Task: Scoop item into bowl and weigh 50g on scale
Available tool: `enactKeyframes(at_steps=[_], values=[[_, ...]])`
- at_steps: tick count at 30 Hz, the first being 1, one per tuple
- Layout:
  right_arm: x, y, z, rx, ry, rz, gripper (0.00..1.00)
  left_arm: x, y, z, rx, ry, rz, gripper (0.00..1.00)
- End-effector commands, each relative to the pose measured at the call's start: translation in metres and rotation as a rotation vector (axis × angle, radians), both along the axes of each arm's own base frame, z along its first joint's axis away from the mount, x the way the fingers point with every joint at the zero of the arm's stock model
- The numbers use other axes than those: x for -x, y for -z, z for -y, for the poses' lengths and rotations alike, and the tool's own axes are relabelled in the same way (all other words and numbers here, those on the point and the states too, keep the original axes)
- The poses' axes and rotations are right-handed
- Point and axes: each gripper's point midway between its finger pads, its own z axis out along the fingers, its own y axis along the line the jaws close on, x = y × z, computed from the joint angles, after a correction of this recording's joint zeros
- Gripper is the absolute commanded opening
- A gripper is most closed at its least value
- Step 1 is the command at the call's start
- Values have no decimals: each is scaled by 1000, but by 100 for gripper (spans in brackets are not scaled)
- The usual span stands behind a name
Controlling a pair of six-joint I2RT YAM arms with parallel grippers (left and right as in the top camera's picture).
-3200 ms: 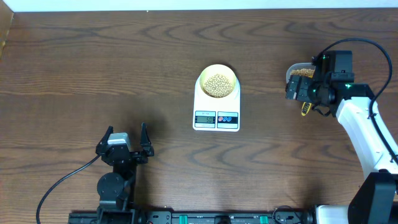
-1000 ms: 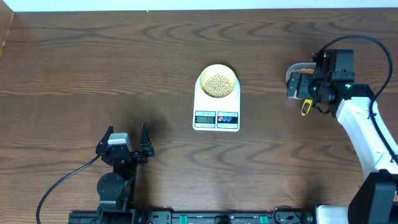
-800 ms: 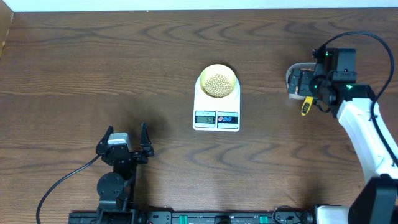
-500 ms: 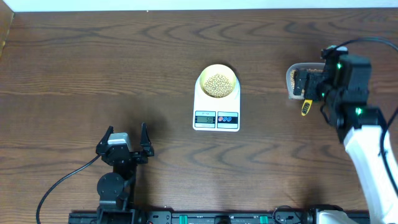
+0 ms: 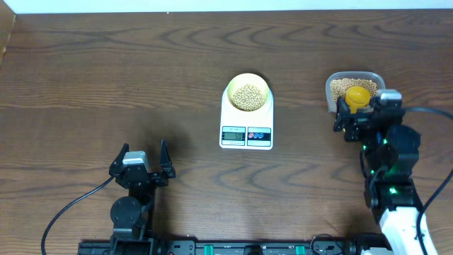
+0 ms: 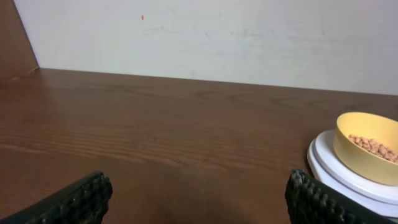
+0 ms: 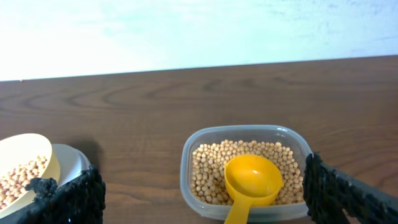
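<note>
Yellow scoop (image 7: 254, 178) on beans (image 7: 208, 174), clear tub (image 7: 242, 129), bowl (image 7: 25, 149) far left

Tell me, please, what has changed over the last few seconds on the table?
The right hand has risen at the clear tub. It no longer hides the yellow scoop, which lies on the beans in the tub, and it is open. The left hand, the bowl and the scale stayed put.

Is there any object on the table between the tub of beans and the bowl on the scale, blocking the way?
Nothing visible does. Between the tub and the bowl on the scale, the overhead view shows only bare table.
</note>
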Motion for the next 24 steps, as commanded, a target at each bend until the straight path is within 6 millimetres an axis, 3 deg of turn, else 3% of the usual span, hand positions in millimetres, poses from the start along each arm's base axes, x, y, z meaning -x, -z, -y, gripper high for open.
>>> enactKeyframes(at_steps=[1, 24], values=[[9, 2, -3, 7, -12, 26, 99, 1, 17, -3, -6, -15, -54, 91], [49, 2, -3, 9, -11, 156, 99, 1, 17, -3, -6, -15, -54, 91]])
